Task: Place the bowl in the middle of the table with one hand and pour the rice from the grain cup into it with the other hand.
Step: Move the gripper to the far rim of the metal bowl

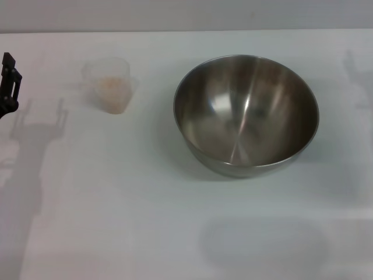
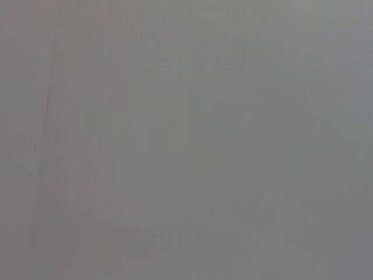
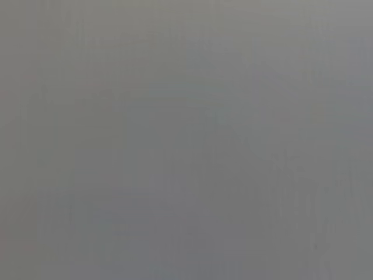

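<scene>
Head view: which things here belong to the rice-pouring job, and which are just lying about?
Job:
- bowl, empty
- grain cup holding rice
- table
- left end effector, at the table's left edge

Lying about:
- nothing visible

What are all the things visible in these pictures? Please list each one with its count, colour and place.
bowl: one, shiny steel, empty, right of the table's middle.
cup: one, clear plastic, upright, left of the bowl and apart from it.
rice: one pale beige mass, in the lower part of the cup.
table: one, white, fills the head view; shadows lie on it at left, right and front.
wall: one grey strip behind the table's far edge.
left gripper: one, black, at the left edge of the head view, left of the cup, holding nothing.
right gripper: not in view.
Both wrist views show only plain grey.
</scene>
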You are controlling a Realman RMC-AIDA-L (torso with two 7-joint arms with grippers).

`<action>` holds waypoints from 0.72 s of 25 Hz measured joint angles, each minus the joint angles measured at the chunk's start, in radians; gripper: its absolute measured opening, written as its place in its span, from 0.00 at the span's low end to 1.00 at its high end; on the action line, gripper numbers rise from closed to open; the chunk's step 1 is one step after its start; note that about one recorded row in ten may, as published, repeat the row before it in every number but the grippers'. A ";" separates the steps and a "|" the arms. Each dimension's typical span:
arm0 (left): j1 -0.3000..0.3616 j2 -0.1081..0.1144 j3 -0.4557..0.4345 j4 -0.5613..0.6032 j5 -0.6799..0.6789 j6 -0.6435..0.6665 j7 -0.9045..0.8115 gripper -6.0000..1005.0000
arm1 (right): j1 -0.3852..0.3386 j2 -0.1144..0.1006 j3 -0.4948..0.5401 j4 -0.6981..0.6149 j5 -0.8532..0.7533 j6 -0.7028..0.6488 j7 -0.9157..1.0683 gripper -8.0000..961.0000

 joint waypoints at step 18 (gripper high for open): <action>-0.011 -0.001 0.000 0.003 0.002 -0.004 0.007 0.65 | 0.006 -0.003 -0.002 -0.007 -0.002 0.002 0.002 0.79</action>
